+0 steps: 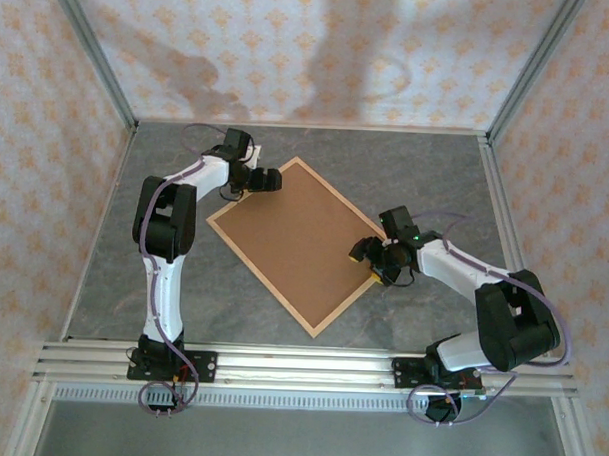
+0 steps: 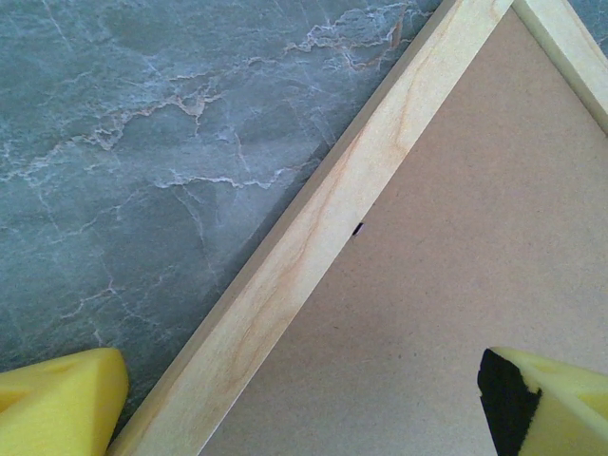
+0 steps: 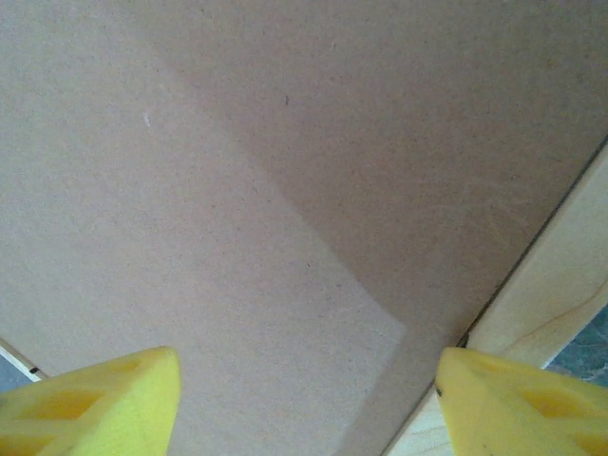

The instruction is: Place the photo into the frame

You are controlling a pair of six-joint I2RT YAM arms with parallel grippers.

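Your frame (image 1: pixel 258 277) lies flat and skewed on the grey marbled table (image 1: pixel 426 182), one corner pointing away from you and one toward the arm bases. A plain brown backing board (image 1: pixel 294 243) sits inside it and covers the whole opening rail to rail, so whatever lies beneath is hidden from you. Your left gripper (image 1: pixel 269 180) hangs over the far left side of the frame near its top corner. Its jaws are spread wide and hold nothing: in the left wrist view one yellow pad (image 2: pixel 57 404) is over bare table, the other (image 2: pixel 560 404) is over the board, and the pale wood rail (image 2: pixel 313 237) runs diagonally between them. Your right gripper (image 1: pixel 368 258) is at the frame's right-hand side, also parted with nothing in its grasp. In its wrist view the left pad (image 3: pixel 90 404) is over brown board and the right pad (image 3: pixel 522 404) is above the wood rail (image 3: pixel 560 275). Patterned walls (image 1: pixel 48 129) close in the table on three sides, and a metal rail (image 1: pixel 310 366) crosses the near edge.
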